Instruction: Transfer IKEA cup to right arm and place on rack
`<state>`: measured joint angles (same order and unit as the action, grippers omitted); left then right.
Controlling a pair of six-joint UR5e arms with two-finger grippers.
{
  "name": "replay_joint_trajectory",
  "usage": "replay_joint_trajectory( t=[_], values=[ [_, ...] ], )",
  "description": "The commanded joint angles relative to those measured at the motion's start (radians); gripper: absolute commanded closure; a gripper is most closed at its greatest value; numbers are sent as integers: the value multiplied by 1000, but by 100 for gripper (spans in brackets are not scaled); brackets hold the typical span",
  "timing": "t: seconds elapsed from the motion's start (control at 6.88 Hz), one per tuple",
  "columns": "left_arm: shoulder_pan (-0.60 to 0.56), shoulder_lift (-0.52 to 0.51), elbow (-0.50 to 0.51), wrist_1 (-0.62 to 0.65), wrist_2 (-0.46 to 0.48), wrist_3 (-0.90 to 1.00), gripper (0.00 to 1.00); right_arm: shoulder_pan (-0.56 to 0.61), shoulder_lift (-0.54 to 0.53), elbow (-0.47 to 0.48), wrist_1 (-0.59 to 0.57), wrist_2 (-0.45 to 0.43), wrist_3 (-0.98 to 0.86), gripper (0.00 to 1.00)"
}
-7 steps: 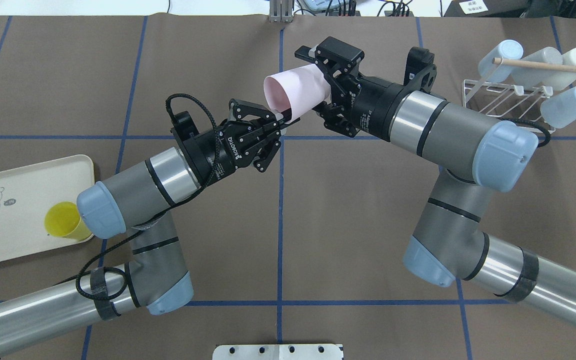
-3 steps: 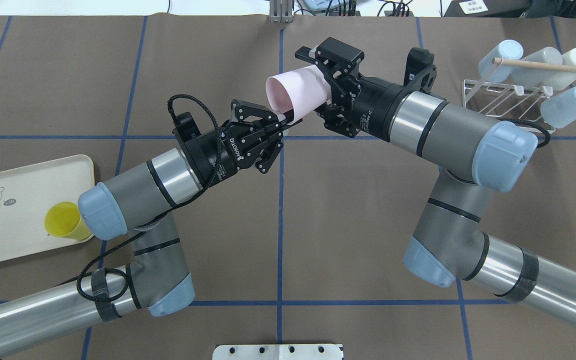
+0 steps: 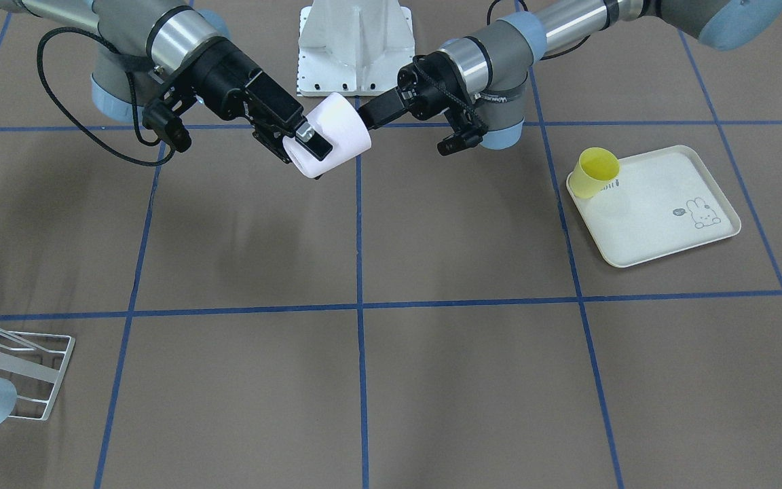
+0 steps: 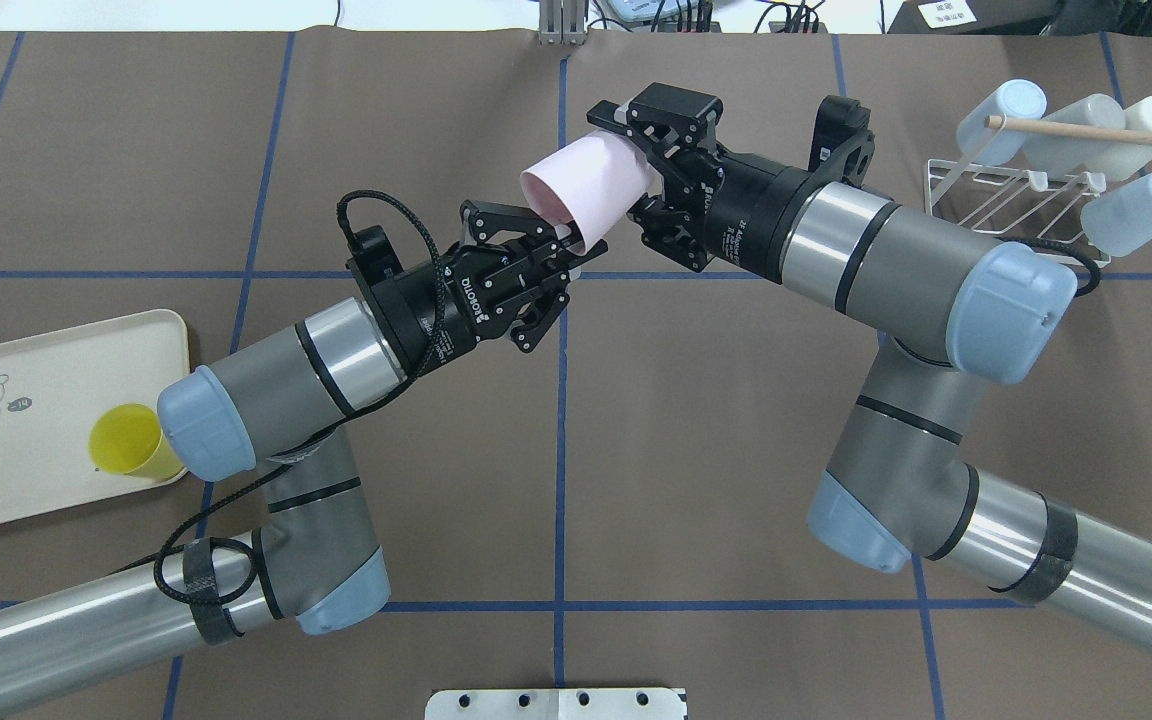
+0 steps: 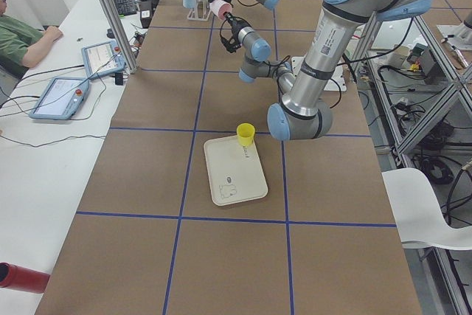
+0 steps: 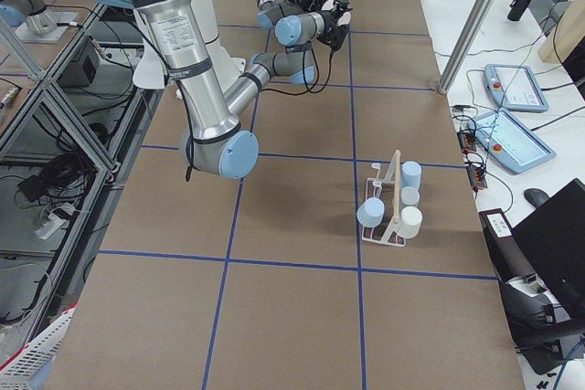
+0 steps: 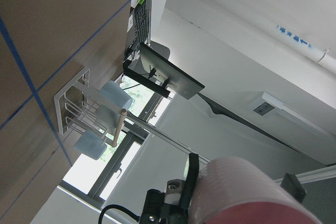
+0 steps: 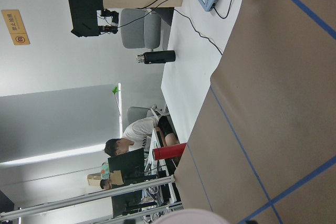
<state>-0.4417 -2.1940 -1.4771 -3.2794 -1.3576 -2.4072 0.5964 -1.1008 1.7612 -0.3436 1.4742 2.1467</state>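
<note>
Pink cup (image 4: 586, 185) is held in mid-air over tabletop (image 4: 736, 450) ctr, tipped on its side, mouth turned toward left hand (image 4: 576, 252). Its closed end is btw. the closing fingers of right hand (image 4: 628, 165). Right arm is bent at elbow, wrist stretched in toward ctr line. Left arm is angled in likewise, fingertips set at cup's rim; whether rim is pinched or let go can't be told. Well apart at far right, rack (image 4: 1006, 190) is seen w/ other cups on it.
</note>
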Motion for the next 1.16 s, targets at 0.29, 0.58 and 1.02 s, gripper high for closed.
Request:
replay_joint_trajectory(
  t=[0.29,0.58,1.02],
  values=[
    [-14,8,-3,-2,0,49,0,14,-10,-17,48,0,-4,100],
    [-20,11,-2,-3,0,49,0,64,-26,-17,48,0,-14,100],
    [-54,31,0,27,-9,206,0,178,-85,-31,9,-2,-181,100]
  ],
)
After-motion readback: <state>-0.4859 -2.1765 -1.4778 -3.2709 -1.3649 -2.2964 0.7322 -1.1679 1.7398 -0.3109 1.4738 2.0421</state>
